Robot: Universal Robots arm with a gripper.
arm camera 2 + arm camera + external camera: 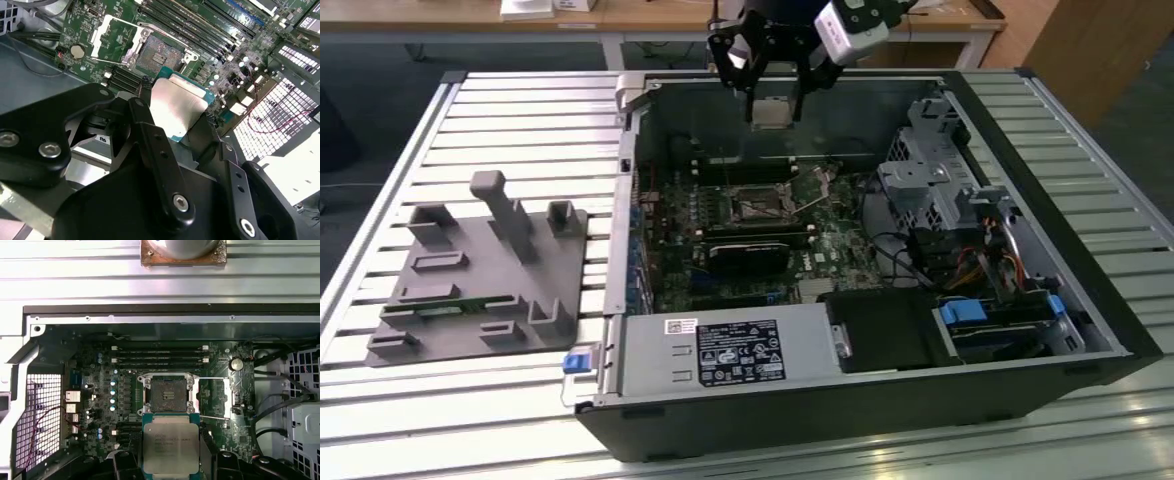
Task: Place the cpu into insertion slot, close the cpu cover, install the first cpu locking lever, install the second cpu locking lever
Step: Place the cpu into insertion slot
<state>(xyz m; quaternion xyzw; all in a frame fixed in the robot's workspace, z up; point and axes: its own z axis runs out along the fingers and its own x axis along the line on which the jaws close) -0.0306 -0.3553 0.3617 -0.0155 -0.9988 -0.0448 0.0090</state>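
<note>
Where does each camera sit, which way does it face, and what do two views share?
Exterior view: off the arm, looking down into the open computer case; the gripper holds the cpu.
Second wrist view: on the arm, looking slantwise past the fingers at the insertion slot.
First wrist view: on the arm, straight down on the slot; fingers flank the cpu.
Both wrist views share cpu, empty slot, open cpu cover.

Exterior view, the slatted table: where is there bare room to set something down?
The table is bare on the far side of the grey fixture, on the exterior view's left, and in a strip before the computer case. Inside the case it is crowded with the motherboard, cables and drive cage.
</note>
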